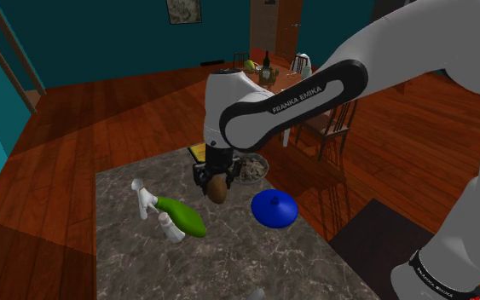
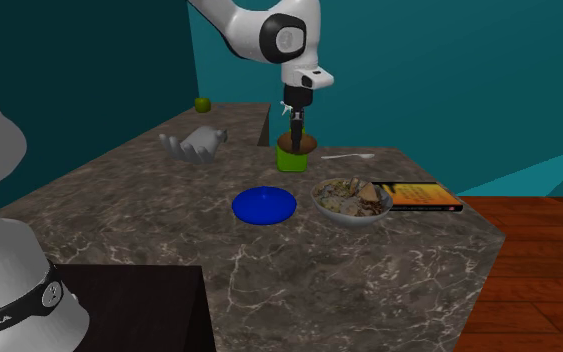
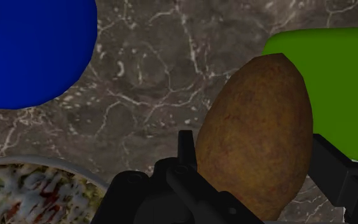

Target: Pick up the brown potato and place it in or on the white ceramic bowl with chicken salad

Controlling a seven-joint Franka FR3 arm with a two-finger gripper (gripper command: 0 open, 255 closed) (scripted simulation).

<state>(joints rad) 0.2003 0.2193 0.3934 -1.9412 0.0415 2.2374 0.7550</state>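
Wrist view: the black gripper is seen clamped on the brown potato, with one finger pressed to each side. The potato's long axis is laid roughly level across the fingers, and its narrower end is pointed sideways over the marble countertop. It is egg-shaped, and its skin is rendered dull brown and finely speckled. It appears lifted off the counter, near a green bottle. The white bowl of salad is set nearer, at the second exterior view's right, with a blue dish to its left and a book just beside its right.
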